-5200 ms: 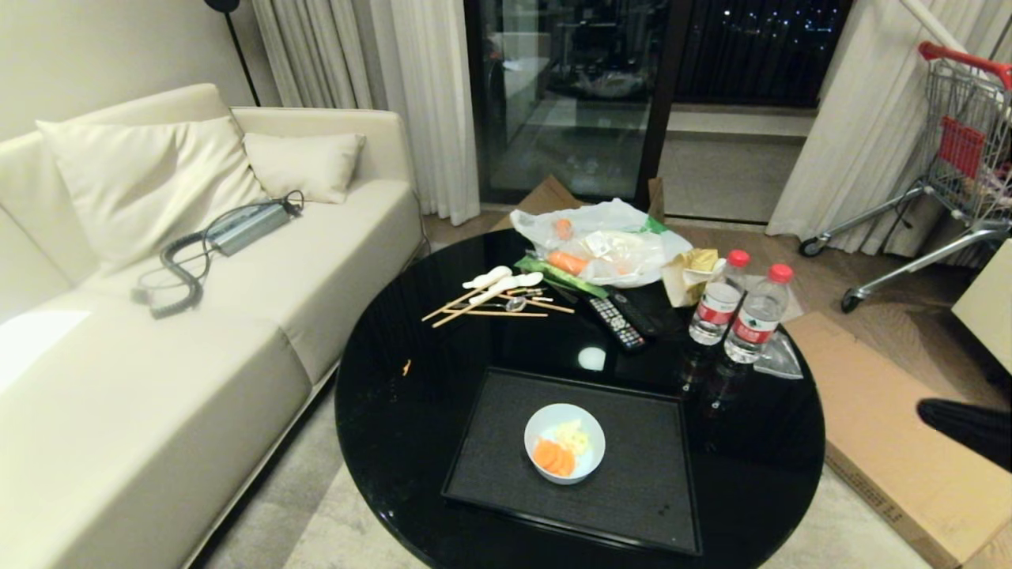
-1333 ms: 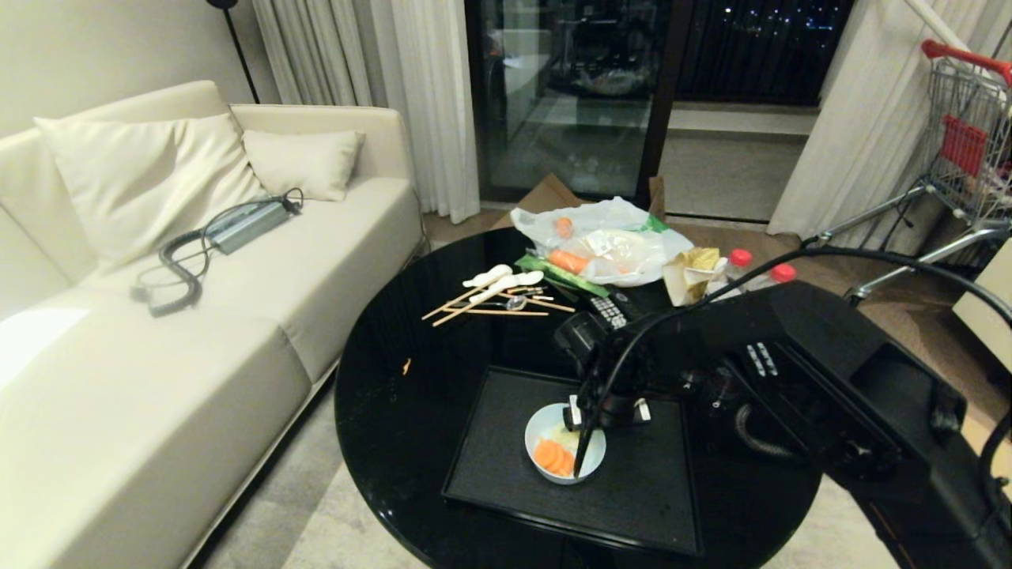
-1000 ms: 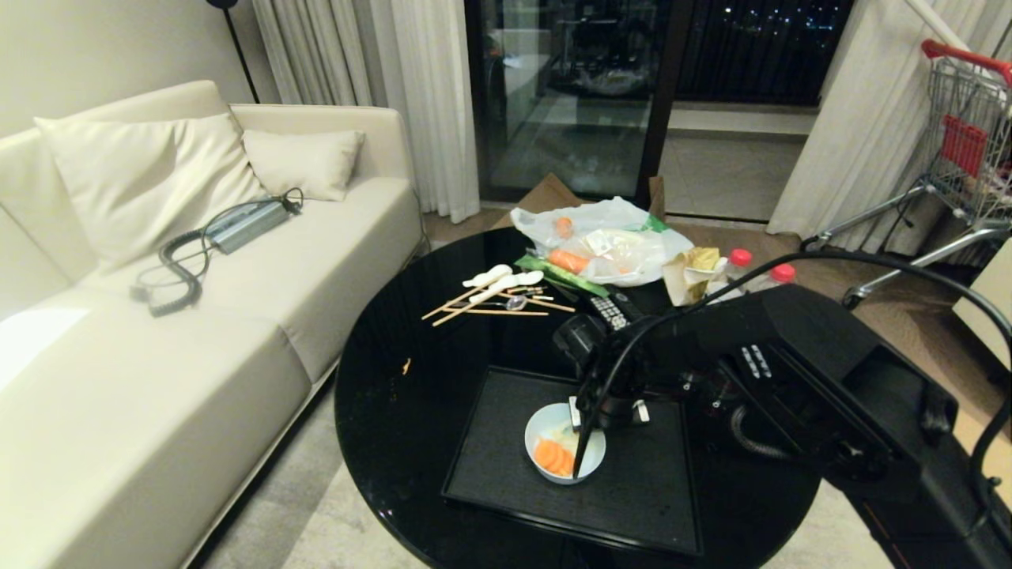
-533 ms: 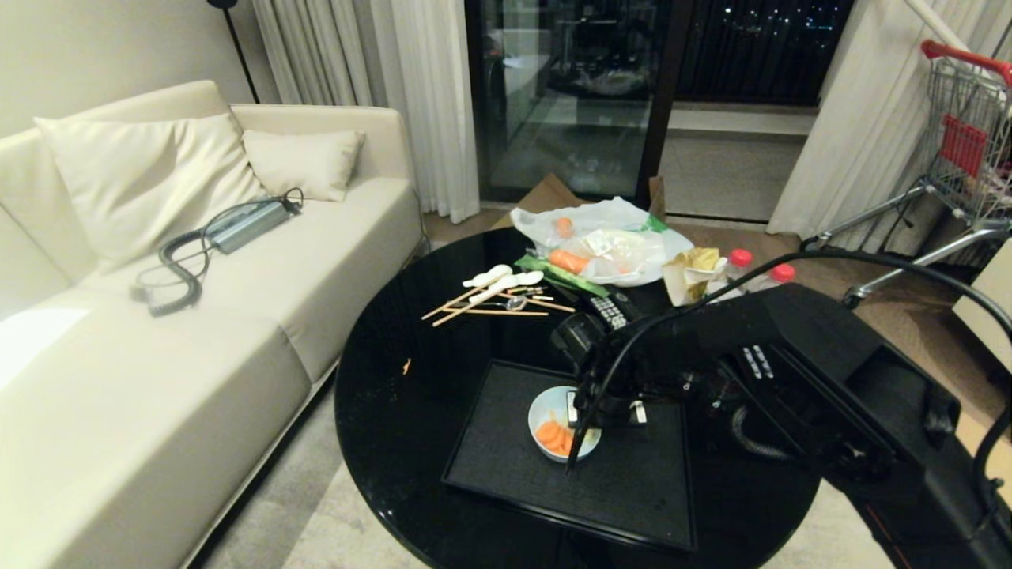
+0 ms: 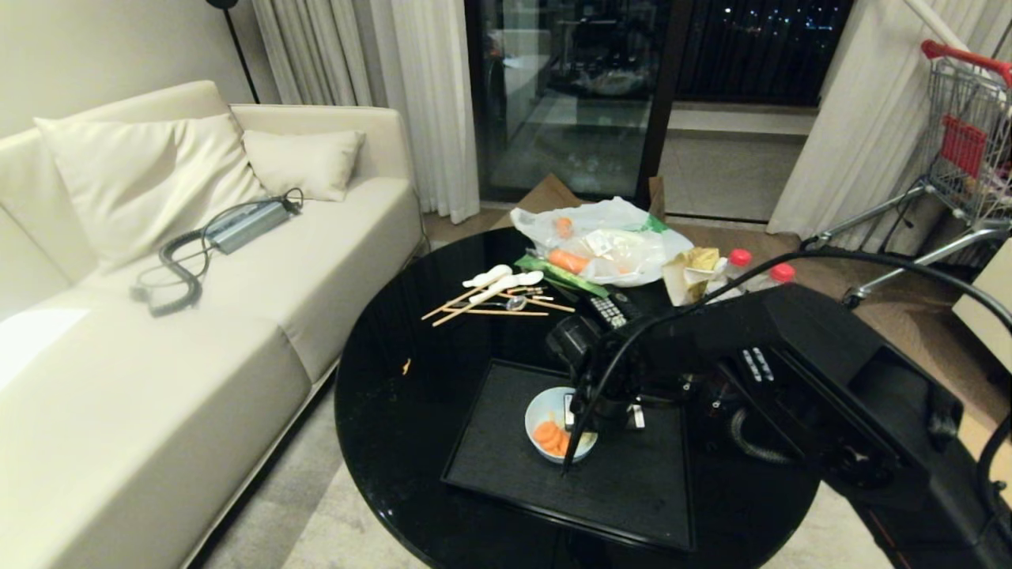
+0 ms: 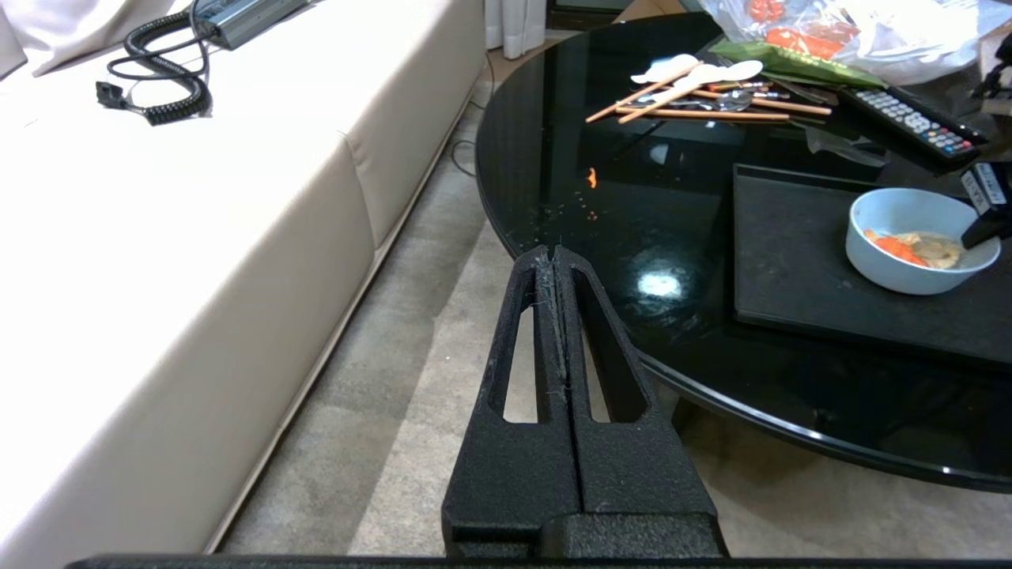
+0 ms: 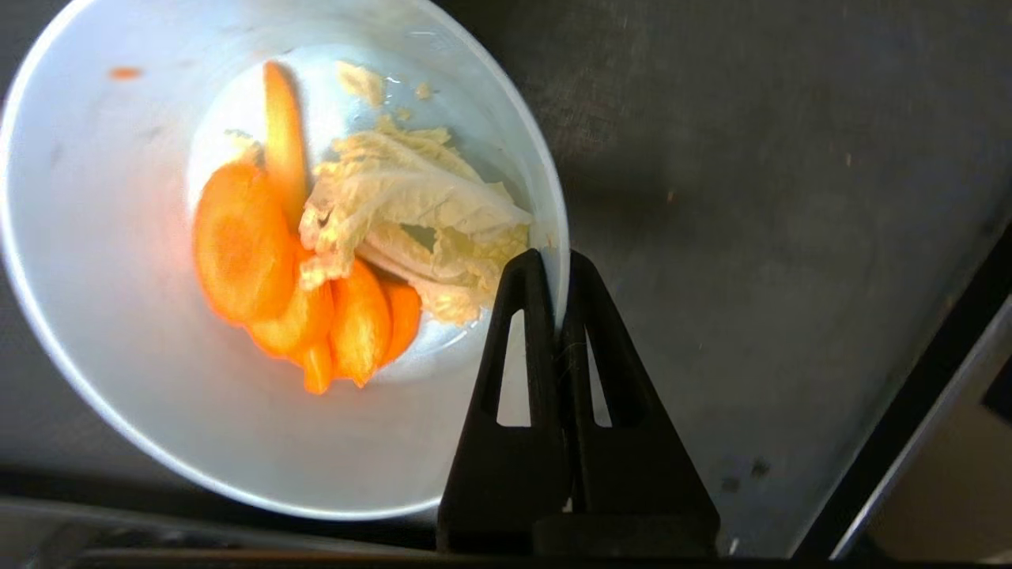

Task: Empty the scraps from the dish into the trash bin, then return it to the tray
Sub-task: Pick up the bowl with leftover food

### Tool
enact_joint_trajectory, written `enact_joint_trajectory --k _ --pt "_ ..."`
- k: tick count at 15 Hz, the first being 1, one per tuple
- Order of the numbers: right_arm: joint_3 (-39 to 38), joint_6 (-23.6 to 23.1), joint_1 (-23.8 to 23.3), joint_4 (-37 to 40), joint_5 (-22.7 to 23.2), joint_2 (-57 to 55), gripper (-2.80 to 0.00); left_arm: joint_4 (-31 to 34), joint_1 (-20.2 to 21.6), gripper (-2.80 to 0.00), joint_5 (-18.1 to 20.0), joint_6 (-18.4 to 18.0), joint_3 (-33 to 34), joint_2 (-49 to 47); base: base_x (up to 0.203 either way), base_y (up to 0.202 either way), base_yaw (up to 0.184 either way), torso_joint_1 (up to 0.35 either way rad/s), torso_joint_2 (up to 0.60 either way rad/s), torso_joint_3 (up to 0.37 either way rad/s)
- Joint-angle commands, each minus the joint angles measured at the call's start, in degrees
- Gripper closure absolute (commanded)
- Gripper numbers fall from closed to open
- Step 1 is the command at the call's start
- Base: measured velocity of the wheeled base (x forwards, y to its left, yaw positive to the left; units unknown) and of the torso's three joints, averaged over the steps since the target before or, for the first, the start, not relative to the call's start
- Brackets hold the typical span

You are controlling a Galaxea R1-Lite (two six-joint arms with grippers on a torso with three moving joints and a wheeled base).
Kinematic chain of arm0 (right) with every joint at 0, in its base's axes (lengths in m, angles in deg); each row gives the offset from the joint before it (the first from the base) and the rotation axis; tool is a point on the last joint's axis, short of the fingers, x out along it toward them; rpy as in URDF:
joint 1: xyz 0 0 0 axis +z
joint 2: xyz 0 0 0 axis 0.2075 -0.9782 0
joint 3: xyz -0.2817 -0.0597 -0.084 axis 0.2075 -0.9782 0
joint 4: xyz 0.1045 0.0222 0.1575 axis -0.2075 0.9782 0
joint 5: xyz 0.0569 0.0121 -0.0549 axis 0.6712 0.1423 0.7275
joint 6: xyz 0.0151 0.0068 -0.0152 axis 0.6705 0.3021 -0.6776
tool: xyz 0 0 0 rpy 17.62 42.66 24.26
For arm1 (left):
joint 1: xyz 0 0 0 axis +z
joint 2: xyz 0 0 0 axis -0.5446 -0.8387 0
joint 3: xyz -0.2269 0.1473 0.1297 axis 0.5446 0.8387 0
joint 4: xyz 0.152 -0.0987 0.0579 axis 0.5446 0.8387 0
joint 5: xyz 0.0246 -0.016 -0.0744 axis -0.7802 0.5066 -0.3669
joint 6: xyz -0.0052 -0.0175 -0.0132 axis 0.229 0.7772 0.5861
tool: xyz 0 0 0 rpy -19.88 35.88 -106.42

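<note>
The dish (image 5: 542, 412), a small pale blue-white bowl, sits on the black tray (image 5: 490, 442) on the round table. Orange carrot slices and pale cabbage scraps (image 7: 316, 261) lie in the dish (image 7: 118, 237). My right gripper (image 7: 557, 257) is shut on the dish's rim, one finger inside and one outside; in the head view the right gripper (image 5: 581, 423) comes down on the dish's right side. My left gripper (image 6: 553, 251) is shut and empty, held above table height beside the table. The trash bin is out of view.
On the glossy black table (image 5: 395, 411) lie chopsticks and spoons (image 5: 490, 296), a remote (image 5: 609, 310), a plastic bag with carrots (image 5: 609, 245) and two bottles (image 5: 739, 259). A cream sofa (image 5: 158, 356) stands to the left, a shopping cart (image 5: 964, 134) at the far right.
My right gripper went from open around the dish's rim to shut on it. The dish has shifted slightly left and away on the tray.
</note>
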Motion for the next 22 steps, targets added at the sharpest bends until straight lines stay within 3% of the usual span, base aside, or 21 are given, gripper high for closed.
enact_joint_trajectory --k 1,11,16,22 --pt "0.0 2.3 0.2 0.9 -0.1 2.3 0.00 0.0 0.0 0.00 0.0 0.0 0.0 0.0 0.000 0.000 0.000 0.000 0.00 0.000" --pt "-1.6 15.6 -2.1 8.9 -0.3 14.9 0.00 0.0 0.0 0.00 0.0 0.0 0.0 0.0 0.000 0.000 0.000 0.000 0.00 0.000" --pt "-8.0 17.1 -11.2 8.9 -0.4 24.1 0.00 0.0 0.0 0.00 0.0 0.0 0.0 0.0 0.000 0.000 0.000 0.000 0.00 0.000" --pt "-24.2 16.9 -22.1 7.7 -1.3 38.5 0.00 0.0 0.0 0.00 0.0 0.0 0.0 0.0 0.000 0.000 0.000 0.000 0.00 0.000"
